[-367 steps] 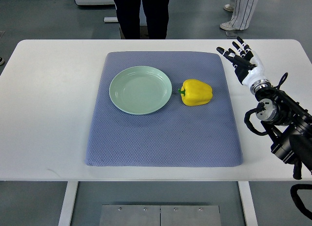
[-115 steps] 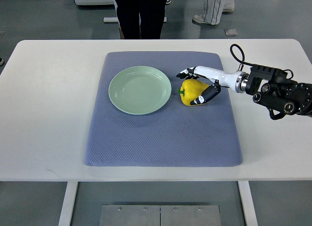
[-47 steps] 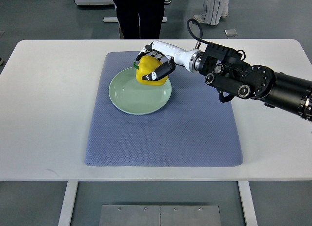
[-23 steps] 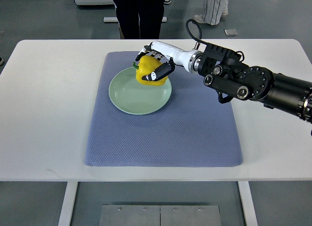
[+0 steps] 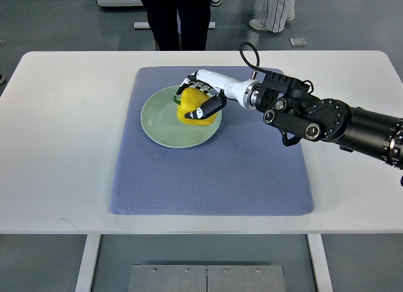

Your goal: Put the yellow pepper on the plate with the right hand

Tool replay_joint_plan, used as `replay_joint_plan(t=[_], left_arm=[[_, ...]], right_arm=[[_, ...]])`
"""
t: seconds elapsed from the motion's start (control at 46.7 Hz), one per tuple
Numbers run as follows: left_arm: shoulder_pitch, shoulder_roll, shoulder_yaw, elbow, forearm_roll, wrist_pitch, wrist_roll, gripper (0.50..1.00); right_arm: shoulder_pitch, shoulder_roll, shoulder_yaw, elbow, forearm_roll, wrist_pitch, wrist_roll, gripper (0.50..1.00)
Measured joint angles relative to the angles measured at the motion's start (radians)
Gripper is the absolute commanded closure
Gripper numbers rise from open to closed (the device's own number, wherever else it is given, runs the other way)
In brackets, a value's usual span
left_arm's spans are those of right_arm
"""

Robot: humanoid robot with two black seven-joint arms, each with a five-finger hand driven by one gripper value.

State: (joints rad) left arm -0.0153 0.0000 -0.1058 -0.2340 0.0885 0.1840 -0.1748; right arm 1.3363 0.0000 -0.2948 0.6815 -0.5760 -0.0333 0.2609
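The yellow pepper point(image 5: 194, 107) is over the right half of the pale green plate point(image 5: 161, 121), low against it. My right hand point(image 5: 200, 98) is shut on the pepper, white fingers wrapped over its top and a dark fingertip on its near side. Whether the pepper rests on the plate I cannot tell. The right arm point(image 5: 315, 116) reaches in from the right edge across the mat. The left arm is out of view.
The plate lies on a blue-grey mat point(image 5: 208, 172) in the middle of a white table point(image 5: 63, 128). Beyond the far edge of the table stands a person in dark trousers point(image 5: 176, 15), with another person's legs point(image 5: 274, 9) further right.
My right hand carried the pepper from the mat leftward to above the plate's far rim. In the last half second it came down and slightly nearer, over the plate's right half.
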Motion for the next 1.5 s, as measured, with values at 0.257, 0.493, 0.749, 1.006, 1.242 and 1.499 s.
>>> replay_joint_plan(t=[0.257,0.493,0.749,1.006,1.242,1.499], left_arm=[[0.0,0.0,0.0,0.0,0.0,0.0,0.0,0.5],[0.0,0.0,0.0,0.0,0.0,0.0,0.0,0.5],[0.0,0.0,0.0,0.0,0.0,0.0,0.0,0.5],[0.0,0.0,0.0,0.0,-0.001,0.0,0.0,0.5],[0.0,0.0,0.0,0.001,-0.001,0.0,0.0,0.5],[0.0,0.0,0.0,0.0,-0.001,0.0,0.0,0.5]], right_arm=[[-0.01,0.0,0.0,0.02,0.0,0.004,-0.003,0.907],[-0.023,0.0,0.0,0.022,0.01,0.003,-0.003,0.53],[-0.028,0.0,0.001,0.021,0.013,0.003,-0.002,0.505],[-0.022,0.0,0.01,-0.001,0.088,0.0,-0.002,0.505],[-0.046,0.0,0.141,-0.012,0.143,0.0,-0.004,0.507],[-0.132,0.0,0.337,-0.086,0.144,-0.006,-0.003,0.507]])
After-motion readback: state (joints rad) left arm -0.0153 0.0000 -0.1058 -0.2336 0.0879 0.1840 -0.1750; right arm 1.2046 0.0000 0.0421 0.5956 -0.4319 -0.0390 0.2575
